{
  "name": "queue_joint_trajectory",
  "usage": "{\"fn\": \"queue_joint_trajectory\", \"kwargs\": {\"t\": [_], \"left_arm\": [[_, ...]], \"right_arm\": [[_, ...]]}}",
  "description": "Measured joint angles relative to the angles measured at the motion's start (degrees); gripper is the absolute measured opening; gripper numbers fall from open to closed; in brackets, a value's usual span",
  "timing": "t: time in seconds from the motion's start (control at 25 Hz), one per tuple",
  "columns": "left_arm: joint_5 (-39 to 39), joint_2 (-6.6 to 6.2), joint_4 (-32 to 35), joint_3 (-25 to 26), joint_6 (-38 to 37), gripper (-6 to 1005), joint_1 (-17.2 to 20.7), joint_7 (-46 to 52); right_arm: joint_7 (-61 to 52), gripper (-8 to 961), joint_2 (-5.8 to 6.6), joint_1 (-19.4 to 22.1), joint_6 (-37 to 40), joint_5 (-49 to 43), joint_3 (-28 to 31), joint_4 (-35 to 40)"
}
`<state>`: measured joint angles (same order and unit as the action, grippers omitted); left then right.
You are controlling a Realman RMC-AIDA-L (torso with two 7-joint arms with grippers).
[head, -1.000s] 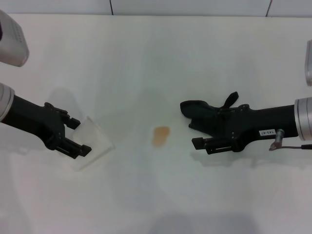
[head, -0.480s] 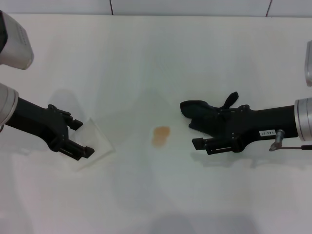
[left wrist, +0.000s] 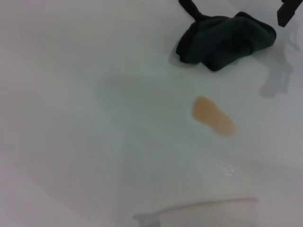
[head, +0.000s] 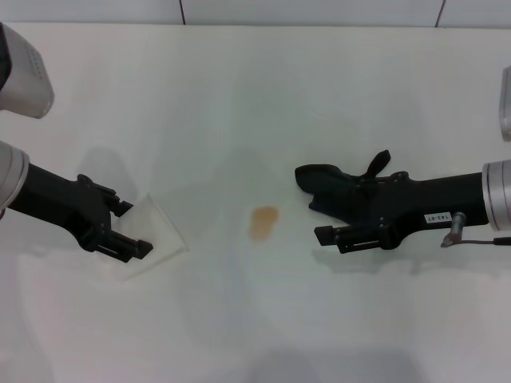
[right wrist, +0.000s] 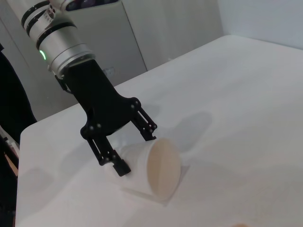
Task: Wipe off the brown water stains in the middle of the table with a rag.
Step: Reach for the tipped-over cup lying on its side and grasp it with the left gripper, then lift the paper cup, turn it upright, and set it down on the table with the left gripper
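Your right tool (head: 323,217) open near black rag (head: 323,186) beside brown stain (head: 263,222) on bench (head: 255,96) — left tool (head: 134,227) spread around translucent cup (head: 152,236).

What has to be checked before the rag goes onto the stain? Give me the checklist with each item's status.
1. Brown water stains in view, unwiped: ok.
2. Rag under the right gripper: ok.
3. Right gripper's hold on the rag: not yet.
4. Table between rag and stain unobstructed: ok.
5. Left gripper around the tipped cup, away from the stain: ok.
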<state>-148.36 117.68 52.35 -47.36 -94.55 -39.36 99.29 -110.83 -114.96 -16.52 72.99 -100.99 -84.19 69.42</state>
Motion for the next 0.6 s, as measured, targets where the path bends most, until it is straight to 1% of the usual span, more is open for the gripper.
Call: {"fn": "queue_joint_trajectory", "kwargs": {"t": [0.16,0.36,0.52,0.6], "left_arm": [[0.0,0.00,0.1,0.0,0.2,768,0.1,0.1],[0.1,0.00,0.6,0.1,0.3,671,0.1,0.2],[1.6,-0.23,2.7,0.6,0.0,659,0.2,0.5],[2.9,-0.43,4.7,1.7,0.1,654,0.7,0.6]], "right_arm": [[0.0,781,0.00,0.0,0.0,0.0,0.0,0.1],[0.0,781,0.00,0.1,0.0,0.0,0.0,0.2],[0.0,781,0.00,0.1,0.1,0.0,0.0,0.3],[0.0,781,0.00,0.1,0.0,0.0,0.0,0.3]]}}
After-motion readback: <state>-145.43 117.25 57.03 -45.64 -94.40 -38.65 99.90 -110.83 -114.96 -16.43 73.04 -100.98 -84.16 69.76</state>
